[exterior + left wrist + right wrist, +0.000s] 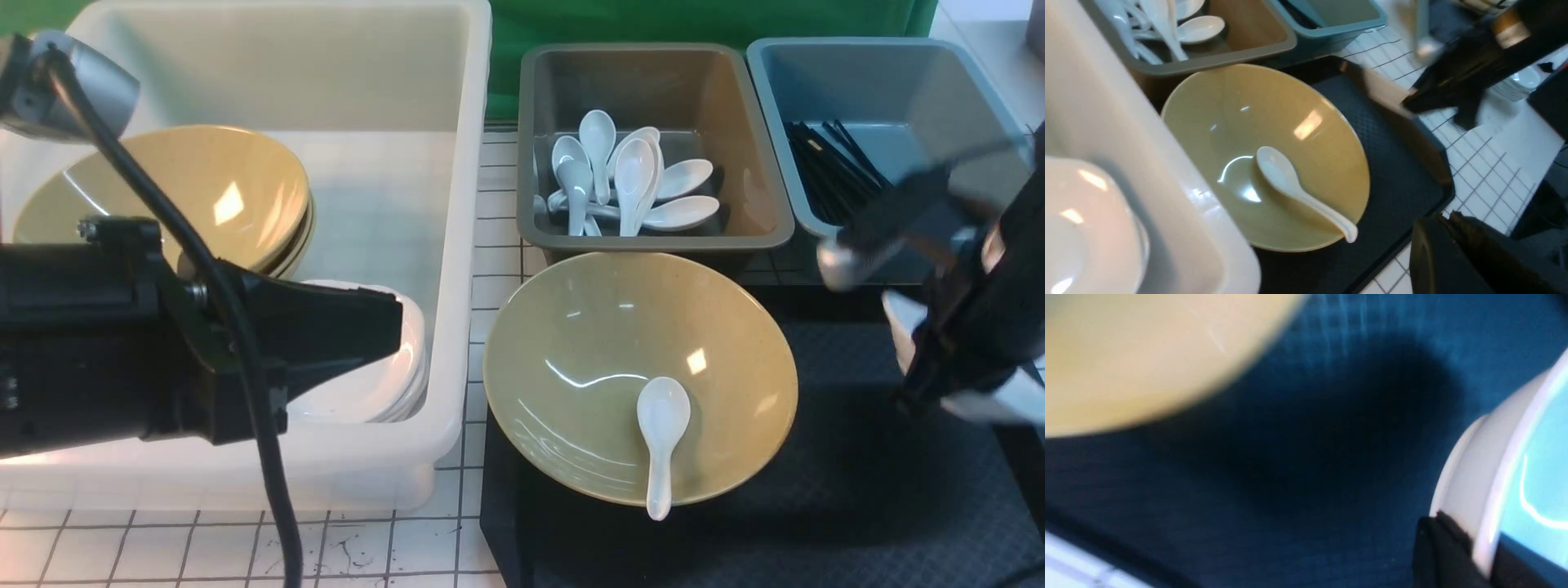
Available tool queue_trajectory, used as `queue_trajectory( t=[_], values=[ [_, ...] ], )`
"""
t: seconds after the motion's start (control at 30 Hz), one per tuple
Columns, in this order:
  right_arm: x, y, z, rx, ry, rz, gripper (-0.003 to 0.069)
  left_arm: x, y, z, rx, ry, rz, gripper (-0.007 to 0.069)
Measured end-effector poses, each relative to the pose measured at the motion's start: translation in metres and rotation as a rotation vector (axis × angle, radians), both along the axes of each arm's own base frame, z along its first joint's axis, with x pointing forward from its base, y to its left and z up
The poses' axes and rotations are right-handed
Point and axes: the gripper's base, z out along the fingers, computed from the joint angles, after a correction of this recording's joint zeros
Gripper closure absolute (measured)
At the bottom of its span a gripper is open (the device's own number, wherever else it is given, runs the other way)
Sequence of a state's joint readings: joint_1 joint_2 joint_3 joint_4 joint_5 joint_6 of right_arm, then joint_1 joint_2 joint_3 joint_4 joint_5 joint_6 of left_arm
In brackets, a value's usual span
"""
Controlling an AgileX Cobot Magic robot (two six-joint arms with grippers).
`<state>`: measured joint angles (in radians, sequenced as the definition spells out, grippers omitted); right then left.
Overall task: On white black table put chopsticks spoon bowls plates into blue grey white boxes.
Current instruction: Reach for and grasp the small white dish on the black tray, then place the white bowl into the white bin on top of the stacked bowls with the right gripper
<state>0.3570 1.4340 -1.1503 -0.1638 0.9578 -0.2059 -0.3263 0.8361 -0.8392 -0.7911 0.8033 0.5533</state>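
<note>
I have a small white plate (1482,469) in my right hand (1457,547). The tips pinch its rim, and the plate is tipped up, not flat. It has no real long side, so I think the way its face leans matters more.

In the front view, with twelve o'clock pointing away from me, the big white tub (445,327) is at nine o'clock from my right hand. That looks like the plate's home, since a pile of white plates (367,359) is in there. The big tan bowl (571,327) is on the way, also near nine o'clock, with a white spoon (664,416) in it, handle toward six.

My left hand (1447,228) is closed, with nothing in it, and much nearer the tub than my right. I think the plate must go high over the bowl, or be passed across. If the pinch is weak, the plate could swing and bump the bowl.
</note>
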Motion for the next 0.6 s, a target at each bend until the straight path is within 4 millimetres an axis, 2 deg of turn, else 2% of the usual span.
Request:
queue_trajectory(
  t=[0.07,0.1,0.13,0.17,0.2,0.27,0.33,0.37,0.4,0.47,0.6],
  values=[
    [-0.009,0.026,0.035,0.059,-0.085,0.117,0.0606,-0.001,0.004,0.000,0.016,0.006,0.044,0.0625],
    [-0.009,0.030,0.038,0.065,-0.093,0.132,0.0606,-0.001,0.004,0.000,0.023,0.003,0.045,0.0625],
    [-0.014,0.049,0.056,0.102,-0.146,0.233,0.0606,-0.004,0.008,0.003,0.027,0.008,0.082,0.0625],
    [-0.016,0.059,0.063,0.118,-0.170,0.287,0.0606,-0.006,0.011,0.004,0.030,0.006,0.101,0.0625],
    [-0.022,0.091,0.082,0.166,-0.236,0.448,0.0606,-0.013,0.018,0.011,0.038,-0.015,0.152,0.0625],
    [-0.026,0.120,0.087,0.185,-0.277,0.597,0.0606,-0.023,0.026,0.018,0.023,-0.029,0.222,0.0625],
    [-0.025,0.159,0.088,0.185,-0.323,0.765,0.0606,-0.039,0.038,0.025,0.011,-0.051,0.308,0.0625],
    [-0.026,0.164,0.090,0.191,-0.331,0.784,0.0606,-0.040,0.040,0.026,0.019,-0.058,0.318,0.0625],
    [-0.024,0.193,0.083,0.195,-0.344,0.869,0.0606,-0.052,0.049,0.028,0.012,-0.065,0.379,0.0625],
    [-0.018,0.223,0.069,0.187,-0.343,0.930,0.0607,-0.065,0.059,0.027,0.019,-0.061,0.442,0.0625],
    [0.001,0.264,0.035,0.161,-0.307,0.982,0.0608,-0.081,0.071,0.026,0.042,-0.066,0.502,0.0625]
  ],
)
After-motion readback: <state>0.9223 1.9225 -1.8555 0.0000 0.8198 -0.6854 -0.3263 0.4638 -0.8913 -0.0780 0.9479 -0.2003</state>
